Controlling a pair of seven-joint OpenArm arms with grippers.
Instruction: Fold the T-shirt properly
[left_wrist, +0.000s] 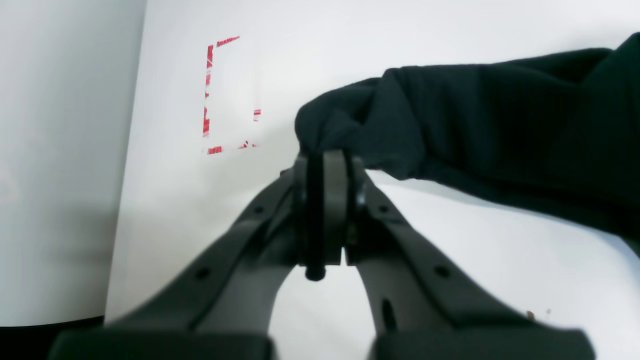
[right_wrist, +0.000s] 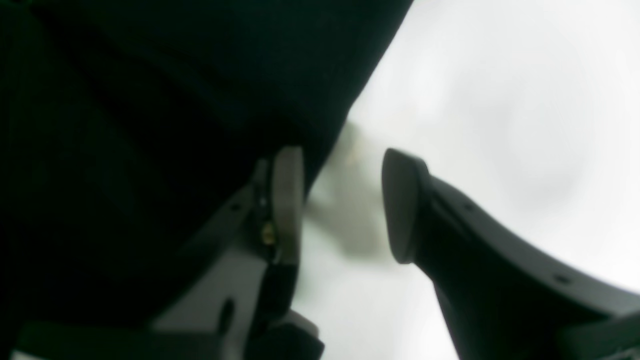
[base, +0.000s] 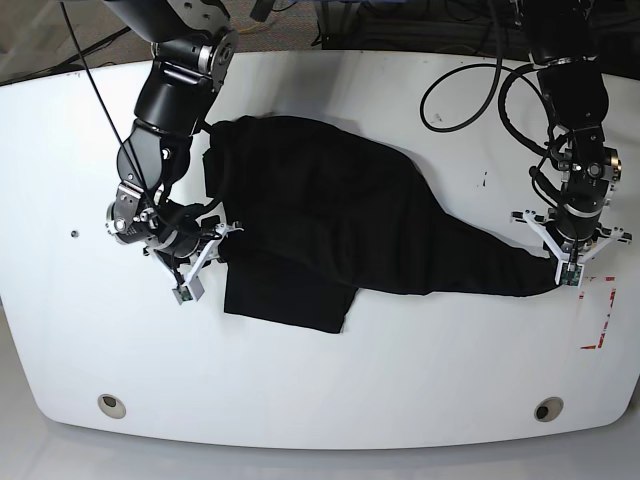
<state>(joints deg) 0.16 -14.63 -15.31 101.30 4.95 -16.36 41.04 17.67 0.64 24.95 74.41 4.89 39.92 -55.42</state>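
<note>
The black T-shirt (base: 330, 215) lies spread across the middle of the white table (base: 400, 370), with one part stretched out to the right. My left gripper (left_wrist: 327, 155) is shut on the tip of that stretched part (left_wrist: 340, 120); in the base view this gripper (base: 566, 272) is at the right. My right gripper (right_wrist: 345, 200) is open at the shirt's left edge (right_wrist: 150, 125): one finger lies against the cloth, the other over bare table. In the base view it (base: 212, 250) sits at the shirt's lower left.
Red tape marks (left_wrist: 210, 90) lie on the table beyond the left gripper, also seen near the right edge in the base view (base: 600, 320). Black cables (base: 470, 90) lie at the back right. Two round holes (base: 112, 405) sit near the front edge.
</note>
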